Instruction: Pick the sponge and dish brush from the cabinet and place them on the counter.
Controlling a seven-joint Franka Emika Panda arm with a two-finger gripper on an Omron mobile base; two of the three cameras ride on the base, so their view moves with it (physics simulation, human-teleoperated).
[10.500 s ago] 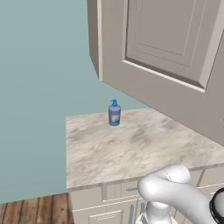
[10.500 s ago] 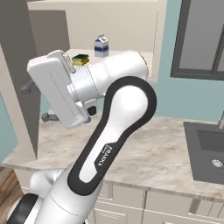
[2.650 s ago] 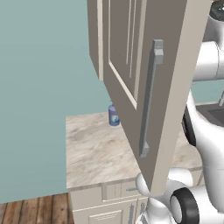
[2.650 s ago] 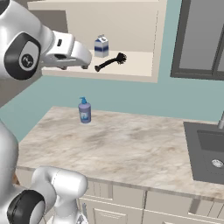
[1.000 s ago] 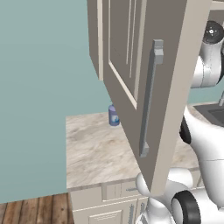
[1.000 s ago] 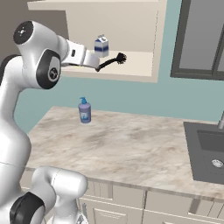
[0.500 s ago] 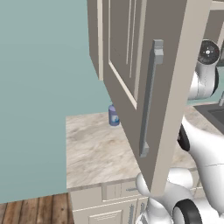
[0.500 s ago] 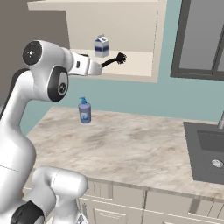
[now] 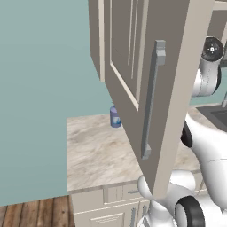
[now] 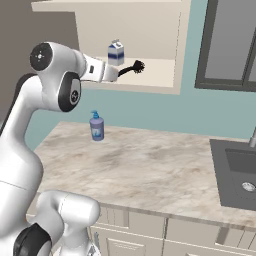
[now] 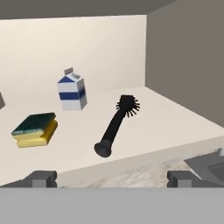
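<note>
On the cabinet [image 11: 131,57] shelf, dish brush [image 11: 116,124] lies beyond the spread-open, empty tool [image 11: 112,178].

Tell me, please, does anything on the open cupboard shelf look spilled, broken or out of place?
Nothing stands out. The yellow sponge with a green top lies flat, the black dish brush lies on its side, and the blue-and-white carton stands upright on the beige cabinet shelf.

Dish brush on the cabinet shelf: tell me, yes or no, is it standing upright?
No, the dish brush lies flat on the shelf of the cabinet, its bristle head pointing toward the back wall.
</note>
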